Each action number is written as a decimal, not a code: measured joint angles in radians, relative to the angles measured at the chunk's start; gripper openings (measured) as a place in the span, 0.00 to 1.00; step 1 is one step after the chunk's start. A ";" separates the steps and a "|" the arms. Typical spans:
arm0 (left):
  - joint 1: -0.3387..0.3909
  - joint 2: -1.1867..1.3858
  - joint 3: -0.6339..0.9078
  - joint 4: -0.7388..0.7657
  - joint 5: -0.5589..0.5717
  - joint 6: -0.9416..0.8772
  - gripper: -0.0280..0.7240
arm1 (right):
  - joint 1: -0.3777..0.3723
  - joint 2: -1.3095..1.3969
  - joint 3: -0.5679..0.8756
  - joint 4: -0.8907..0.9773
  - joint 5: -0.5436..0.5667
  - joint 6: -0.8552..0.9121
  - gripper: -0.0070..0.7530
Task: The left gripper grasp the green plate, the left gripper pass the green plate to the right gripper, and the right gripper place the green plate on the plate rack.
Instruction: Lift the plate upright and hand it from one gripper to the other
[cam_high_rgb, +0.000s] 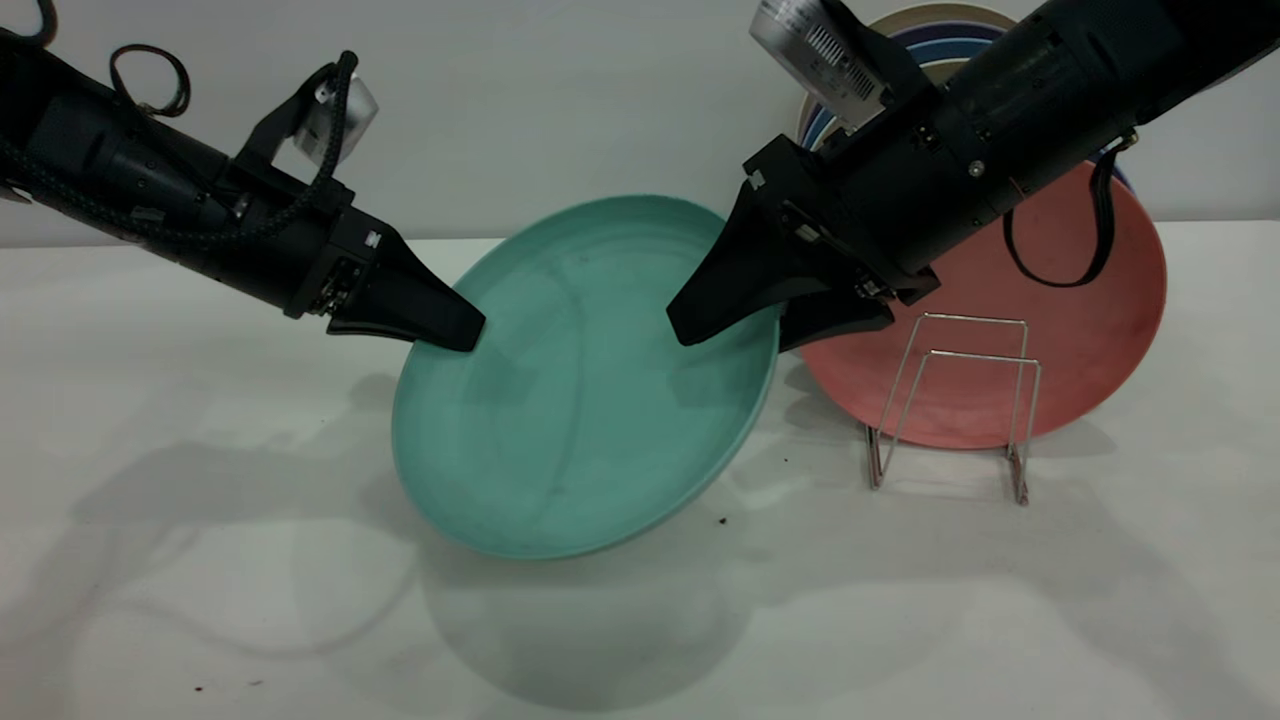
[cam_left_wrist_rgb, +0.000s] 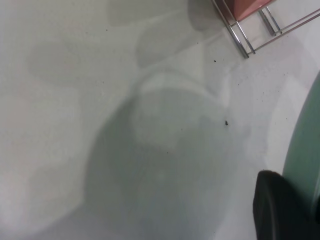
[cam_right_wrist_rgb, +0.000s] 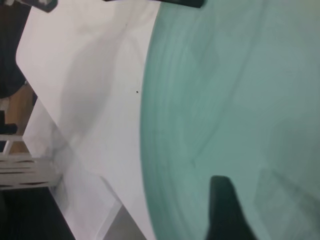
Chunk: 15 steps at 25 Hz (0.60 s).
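A: Where was the green plate (cam_high_rgb: 580, 400) at that moment?

B: Off the table (cam_high_rgb: 200, 560), tilted in the air between the two arms, its shadow lying on the tabletop beneath it. The left gripper (cam_high_rgb: 465, 335) pinched the rim at about nine to ten o'clock on the plate, fingers closed on the edge. In the left wrist view one dark fingertip (cam_left_wrist_rgb: 280, 210) sat right against the green rim.

A: And the right one?

B: The right gripper (cam_high_rgb: 735, 325) straddled the opposite rim, at roughly two o'clock. One finger lay across the plate's face and the other ran behind it. Those fingers had not clamped down yet and only bracketed the edge.

A: So how far along was the job?

B: By my reading, the pick-up was finished and the handover was in the middle. Both grippers were at the plate, and the left had not let go. What remained was a firm hold by the right, release by the left, and then the carry to the plate rack (cam_high_rgb: 955, 410).

A: Was the rack free?

B: The wire rack stood at three o'clock from the green plate, well apart from it. Its front loops were open, with a salmon-pink plate (cam_high_rgb: 1090, 300) upright behind them and more plates stacked on edge behind that.
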<state>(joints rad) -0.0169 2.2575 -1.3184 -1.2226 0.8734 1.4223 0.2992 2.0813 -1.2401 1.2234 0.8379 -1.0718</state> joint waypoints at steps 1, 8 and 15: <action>0.000 0.000 0.000 0.000 0.000 0.000 0.06 | 0.000 0.000 0.000 0.000 -0.002 0.000 0.50; 0.003 -0.002 0.000 0.001 0.015 -0.006 0.13 | -0.003 0.005 0.001 -0.001 -0.046 0.011 0.19; 0.002 -0.002 0.000 0.039 0.058 -0.117 0.74 | -0.002 0.007 0.001 -0.003 -0.020 -0.001 0.16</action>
<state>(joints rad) -0.0149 2.2555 -1.3184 -1.1832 0.9314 1.3054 0.2975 2.0883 -1.2392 1.2207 0.8178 -1.0724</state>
